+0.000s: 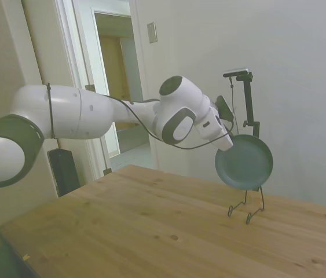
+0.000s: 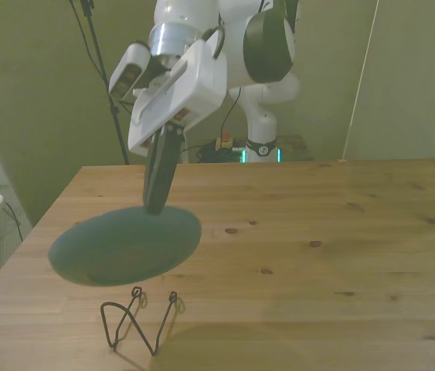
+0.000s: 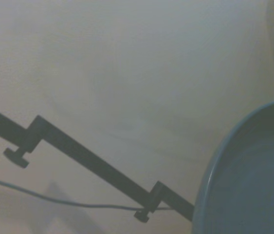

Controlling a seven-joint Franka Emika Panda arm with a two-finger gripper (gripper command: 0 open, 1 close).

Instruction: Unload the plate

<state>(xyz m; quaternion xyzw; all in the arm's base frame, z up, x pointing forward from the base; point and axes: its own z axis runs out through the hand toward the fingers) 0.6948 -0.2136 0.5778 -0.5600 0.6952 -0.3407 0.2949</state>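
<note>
A: Report the end effector status.

B: The end effector [image 2: 155, 202] is clamped on the rim of the plate [image 2: 124, 246]; in the front view the dark fingers [image 2: 160, 174] descend from the white wrist housing at upper centre-left and meet the plate's far edge; in the side view the end effector [image 1: 227, 146] meets the plate at its upper left rim.

A: State the plate position.

B: The plate [image 1: 243, 163] is held in the air, clear of the tabletop [image 1: 151, 231]; in the side view it sits right of centre, near upright, with its concave face toward the camera; in the front view it appears at lower left as a tilted teal oval.

A: Describe the wire stand.

B: The wire stand [image 2: 140, 323] rests on the tabletop below the plate, apart from it; in the side view the wire stand [image 1: 246, 205] is just under the plate's lower edge; the wrist view shows the plate's [image 3: 248, 180] rim and part of its face, with a dark pole and a cable against the wall.
</note>
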